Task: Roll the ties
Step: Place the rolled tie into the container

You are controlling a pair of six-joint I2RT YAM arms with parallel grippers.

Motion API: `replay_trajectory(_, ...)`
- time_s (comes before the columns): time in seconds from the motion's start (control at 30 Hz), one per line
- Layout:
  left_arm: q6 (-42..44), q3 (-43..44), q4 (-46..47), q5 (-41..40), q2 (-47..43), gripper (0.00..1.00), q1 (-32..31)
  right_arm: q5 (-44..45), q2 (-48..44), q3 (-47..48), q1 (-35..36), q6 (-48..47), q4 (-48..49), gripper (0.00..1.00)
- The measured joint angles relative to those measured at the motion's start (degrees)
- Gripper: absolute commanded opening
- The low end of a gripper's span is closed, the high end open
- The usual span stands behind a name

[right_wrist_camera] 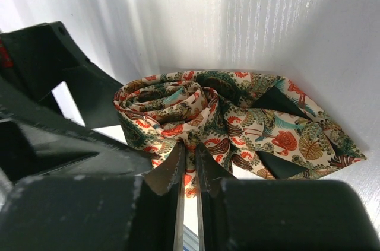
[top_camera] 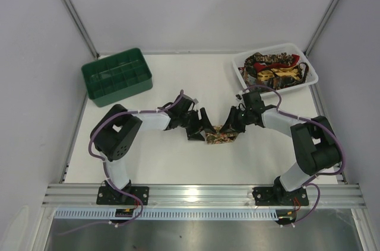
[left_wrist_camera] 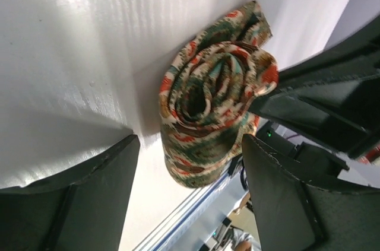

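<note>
The rolled tie [right_wrist_camera: 172, 105] has its near edge hidden behind the right gripper [right_wrist_camera: 188, 151], under its pinching fingertips.

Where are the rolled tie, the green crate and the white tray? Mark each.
rolled tie [left_wrist_camera: 208, 94], left wrist view, centre of the coil
green crate [top_camera: 116, 94], top view, near wall
white tray [top_camera: 297, 85], top view, near rim

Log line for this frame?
phase: rolling | tie: mostly coiled, end unrolled | left gripper: open around it | right gripper: shut on tie
</note>
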Motion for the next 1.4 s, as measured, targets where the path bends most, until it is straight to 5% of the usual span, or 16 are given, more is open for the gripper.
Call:
replay_trajectory(0.53, -6.5, 0.9, 6.6, -2.2, 3.4, 0.67, -3.2, -0.4, -0.5, -0.8, -0.9, 0.0, 0.4, 0.0)
replay_trajectory(0.63, -7.3, 0.8, 7.6, -3.2, 3.7, 0.56, -3.5, -0.4, -0.5, -0.8, -1.1, 0.0, 0.4, 0.0)
replay_trajectory(0.83, -8.3, 1.2, 10.0, -3.5, 4.5, 0.03, -3.7, 0.1, -0.5, -0.8, -1.3, 0.0, 0.4, 0.03)
replay_trajectory(0.97, -6.2, 3.2, 7.1, -3.5, 5.1, 0.0, -3.7, 0.7, -0.5, -0.5, -1.4, -0.1, -0.3, 0.21)
replay_trajectory(1.07, -1.8, 6.7, 1.4, -4.2, 5.2, 0.01, -3.7, 2.3, -0.6, 1.1, -1.4, -0.7, -2.9, 0.54)
replay_trajectory(1.17, 4.0, 10.7, -4.6, -5.6, 5.2, 0.0, -3.4, 4.6, -1.0, 3.4, -1.4, -1.8, -6.9, 0.68)
replay_trajectory(1.4, 16.7, 12.6, -14.3, -6.8, 2.1, 0.0, -0.2, 8.8, -3.1, 11.9, -1.0, -3.6, -13.3, 0.72)
